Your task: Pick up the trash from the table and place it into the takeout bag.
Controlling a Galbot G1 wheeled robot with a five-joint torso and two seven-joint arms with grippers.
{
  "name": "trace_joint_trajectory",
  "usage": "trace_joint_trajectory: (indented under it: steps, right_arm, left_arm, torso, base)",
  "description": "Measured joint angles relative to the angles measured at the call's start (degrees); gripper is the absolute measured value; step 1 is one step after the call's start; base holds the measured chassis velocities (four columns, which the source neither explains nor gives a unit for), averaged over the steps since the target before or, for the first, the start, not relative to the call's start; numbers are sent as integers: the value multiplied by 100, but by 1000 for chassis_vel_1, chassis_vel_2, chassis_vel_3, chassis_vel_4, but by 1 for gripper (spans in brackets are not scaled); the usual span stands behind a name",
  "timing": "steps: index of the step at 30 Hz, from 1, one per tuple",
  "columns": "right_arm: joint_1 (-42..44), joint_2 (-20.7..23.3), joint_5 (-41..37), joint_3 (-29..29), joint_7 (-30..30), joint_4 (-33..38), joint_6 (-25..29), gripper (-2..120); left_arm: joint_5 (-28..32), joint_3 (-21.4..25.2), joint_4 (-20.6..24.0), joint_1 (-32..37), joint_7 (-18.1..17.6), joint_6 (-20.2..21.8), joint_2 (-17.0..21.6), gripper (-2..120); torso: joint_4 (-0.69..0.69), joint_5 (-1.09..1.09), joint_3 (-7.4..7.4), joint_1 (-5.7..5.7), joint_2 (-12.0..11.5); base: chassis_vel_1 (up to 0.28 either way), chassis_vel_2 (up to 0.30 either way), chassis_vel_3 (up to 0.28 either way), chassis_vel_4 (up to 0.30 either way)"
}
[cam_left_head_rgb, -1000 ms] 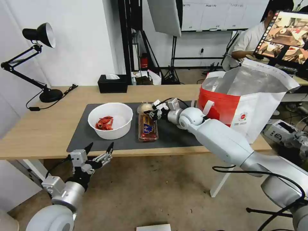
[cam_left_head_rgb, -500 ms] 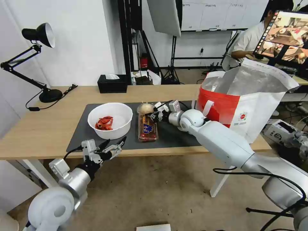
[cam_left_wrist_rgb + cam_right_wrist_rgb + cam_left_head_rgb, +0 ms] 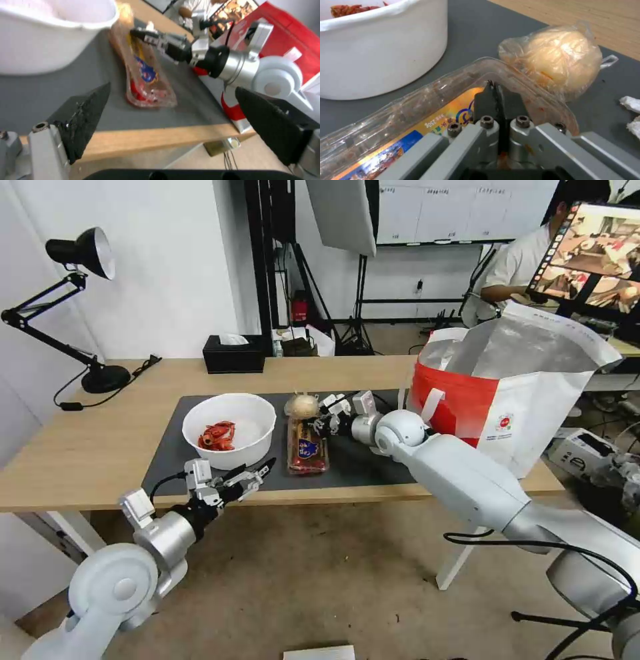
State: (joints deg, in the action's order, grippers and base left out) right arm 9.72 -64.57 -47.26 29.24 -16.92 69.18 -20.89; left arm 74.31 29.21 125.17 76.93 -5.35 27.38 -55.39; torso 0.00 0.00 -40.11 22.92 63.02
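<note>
- 1 white bowl (image 3: 229, 430) with red scraps on my mat.
- 1 clear plastic tray (image 3: 307, 446) that I can count.
- 1 wrapped beige ball (image 3: 302, 405).
- 2 white tissue bits (image 3: 632, 112) beside it.
- 1 takeout bag (image 3: 513, 387).
- 1 black tissue box (image 3: 235, 354).
- 1 desk lamp (image 3: 73, 307).

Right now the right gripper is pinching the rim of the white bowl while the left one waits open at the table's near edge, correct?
Not quite. The right gripper is shut on the clear plastic tray, not the white bowl, which sits untouched beside it; the right wrist view shows this. The left gripper is open at the table's near edge, but it is moving, not waiting.
</note>
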Motion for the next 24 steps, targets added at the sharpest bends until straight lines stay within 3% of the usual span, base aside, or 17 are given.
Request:
trace_joint_trajectory:
  steps: [7,24]
  right_arm:
    - [-21,4,-9,69,-48,39,-2,0]
    - [-22,-13,-12,101,-81,65,3,0]
  left_arm:
    - [422,-89,-278,-192,-77,76,89,100]
    - [768,-473,-788,-760,-82,49,296,100]
  torso:
    - [0,0,0,0,0]
    - [0,0,0,0,0]
  base:
    - [0,0,0,0]
    - [0,0,0,0]
